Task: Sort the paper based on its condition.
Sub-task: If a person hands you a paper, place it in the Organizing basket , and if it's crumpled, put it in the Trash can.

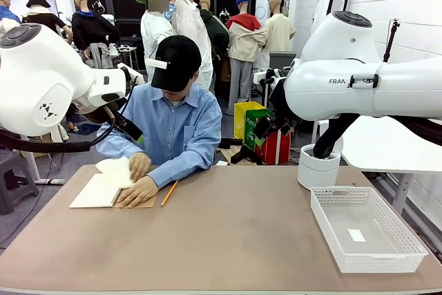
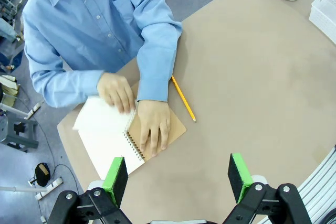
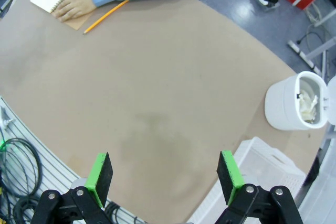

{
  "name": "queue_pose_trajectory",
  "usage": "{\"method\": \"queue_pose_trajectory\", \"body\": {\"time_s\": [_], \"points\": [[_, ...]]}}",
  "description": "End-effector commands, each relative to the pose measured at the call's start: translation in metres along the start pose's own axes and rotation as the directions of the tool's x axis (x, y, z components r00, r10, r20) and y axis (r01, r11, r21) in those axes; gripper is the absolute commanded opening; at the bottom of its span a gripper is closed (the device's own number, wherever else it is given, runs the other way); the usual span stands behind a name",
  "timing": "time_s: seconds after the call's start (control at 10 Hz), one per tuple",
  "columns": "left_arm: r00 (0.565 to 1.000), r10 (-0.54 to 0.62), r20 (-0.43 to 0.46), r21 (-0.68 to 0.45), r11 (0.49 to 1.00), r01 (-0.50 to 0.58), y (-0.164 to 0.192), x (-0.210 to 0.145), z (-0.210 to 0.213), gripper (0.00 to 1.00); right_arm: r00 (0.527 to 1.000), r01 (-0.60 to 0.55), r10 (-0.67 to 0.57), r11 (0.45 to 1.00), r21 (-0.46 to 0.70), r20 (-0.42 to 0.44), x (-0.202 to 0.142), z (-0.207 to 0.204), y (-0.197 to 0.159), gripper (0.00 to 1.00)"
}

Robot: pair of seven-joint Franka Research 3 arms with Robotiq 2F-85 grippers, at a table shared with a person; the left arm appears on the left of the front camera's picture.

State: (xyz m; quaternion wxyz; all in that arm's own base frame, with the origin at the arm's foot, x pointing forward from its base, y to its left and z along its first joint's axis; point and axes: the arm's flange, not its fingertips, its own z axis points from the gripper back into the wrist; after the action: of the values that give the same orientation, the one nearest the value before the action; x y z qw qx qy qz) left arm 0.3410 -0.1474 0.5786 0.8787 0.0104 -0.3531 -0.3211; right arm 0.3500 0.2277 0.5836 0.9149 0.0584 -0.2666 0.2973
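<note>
Waiting with both end effectors, left end effector (image 2: 178, 179) and right end effector (image 3: 164, 177), apart and empty; thin white paper sheet (image 2: 102, 116) (notebook-bound, under the person's hands) remains unsorted.

table (image 1: 228, 240) middle open, basket (image 1: 407, 250) right

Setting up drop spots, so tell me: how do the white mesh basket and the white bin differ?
The mesh basket is low, rectangular and perforated; the bin is tall, round and solid-walled. The basket holds one small flat white slip; the bin holds crumpled white paper. Both are white, on the table's right side.
</note>
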Motion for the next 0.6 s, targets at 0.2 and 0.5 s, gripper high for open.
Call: {"method": "queue_pose_trajectory", "body": {"time_s": [0.2,0.5], "points": [[1.000,-0.004,0.000,0.001,1.000,0.004,0.0000,-0.0004,0.0000,1.00,1.000,0.000,0.000,1.000,-0.001,-0.001,-0.0005,-0.0003,0.0002,1.00],[1.000,-0.004,0.000,0.001,1.000,0.004,0.0000,-0.0004,0.0000,1.00,1.000,0.000,0.000,1.000,-0.001,-0.001,-0.0005,-0.0003,0.0002,1.00]]}}
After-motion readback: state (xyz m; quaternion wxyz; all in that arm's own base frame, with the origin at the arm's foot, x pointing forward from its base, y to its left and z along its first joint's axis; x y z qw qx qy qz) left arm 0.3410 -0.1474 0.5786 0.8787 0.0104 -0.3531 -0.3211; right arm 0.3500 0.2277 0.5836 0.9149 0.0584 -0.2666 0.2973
